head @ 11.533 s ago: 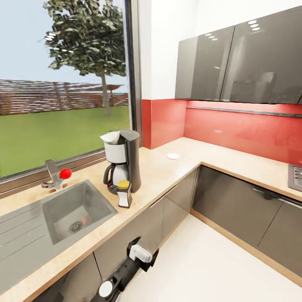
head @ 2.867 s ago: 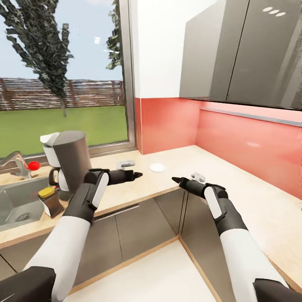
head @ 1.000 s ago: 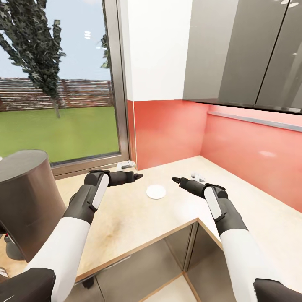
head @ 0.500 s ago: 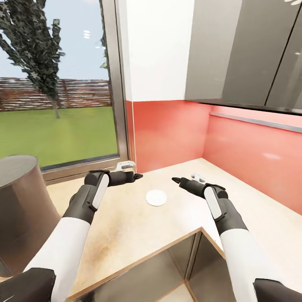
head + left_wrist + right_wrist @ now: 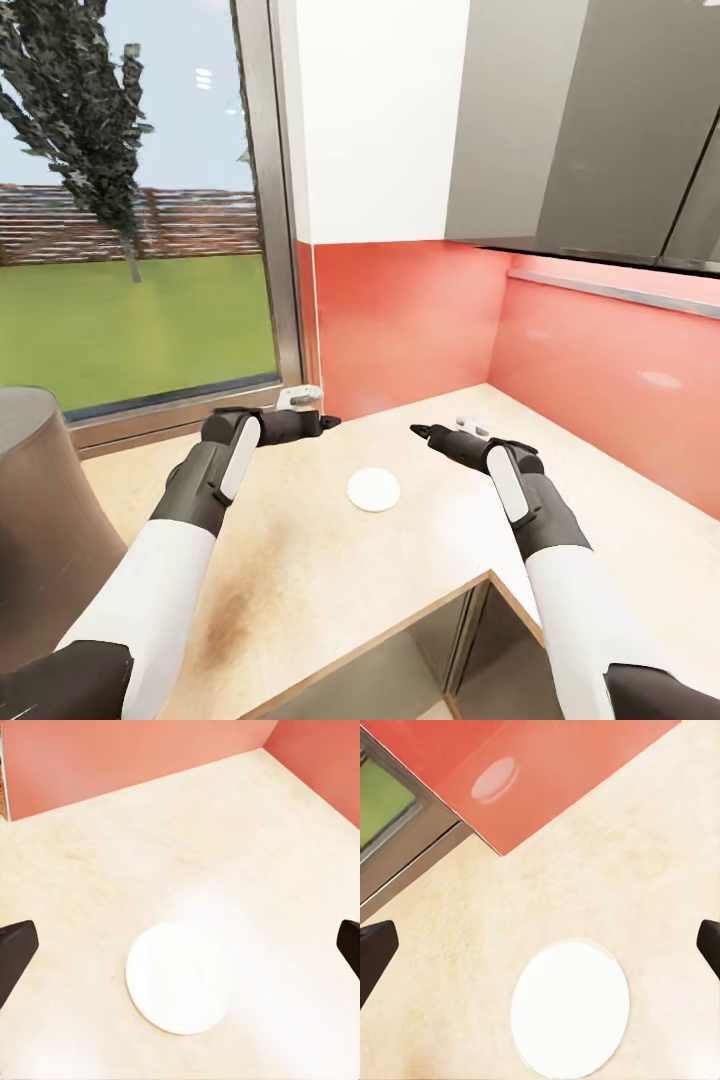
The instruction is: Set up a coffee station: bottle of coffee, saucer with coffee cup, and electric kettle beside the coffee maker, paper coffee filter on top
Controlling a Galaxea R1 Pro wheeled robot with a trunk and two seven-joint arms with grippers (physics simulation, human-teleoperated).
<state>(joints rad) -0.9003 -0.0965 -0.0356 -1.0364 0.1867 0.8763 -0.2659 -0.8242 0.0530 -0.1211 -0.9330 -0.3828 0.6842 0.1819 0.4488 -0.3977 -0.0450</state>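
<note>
The saucer (image 5: 373, 490), a small flat white disc, lies alone on the pale kitchen countertop (image 5: 290, 570) near the corner. My left gripper (image 5: 318, 408) hovers open above the worktop, left of and beyond the saucer. To the saucer's right my right gripper (image 5: 442, 426) is also open and holds nothing. In the left wrist view the saucer (image 5: 180, 979) lies below and between the spread dark fingertips (image 5: 15, 952). The right wrist view has the saucer (image 5: 570, 1009) between its fingertips (image 5: 709, 945) too. The coffee maker's dark grey body (image 5: 30, 520) stands at the far left edge, mostly cut off.
A red backsplash (image 5: 400, 320) runs behind the counter's inner corner. Glossy grey wall cabinets (image 5: 600, 130) hang above at the right. A window frame (image 5: 265, 200) rises at the back left. The counter's front edge (image 5: 400, 630) runs close under my arms.
The whole view has shifted as the camera moved closer to the counter: the saucer now sits lower and nearer, and the coffee maker has slid further off the left edge. Both arms keep their pose.
</note>
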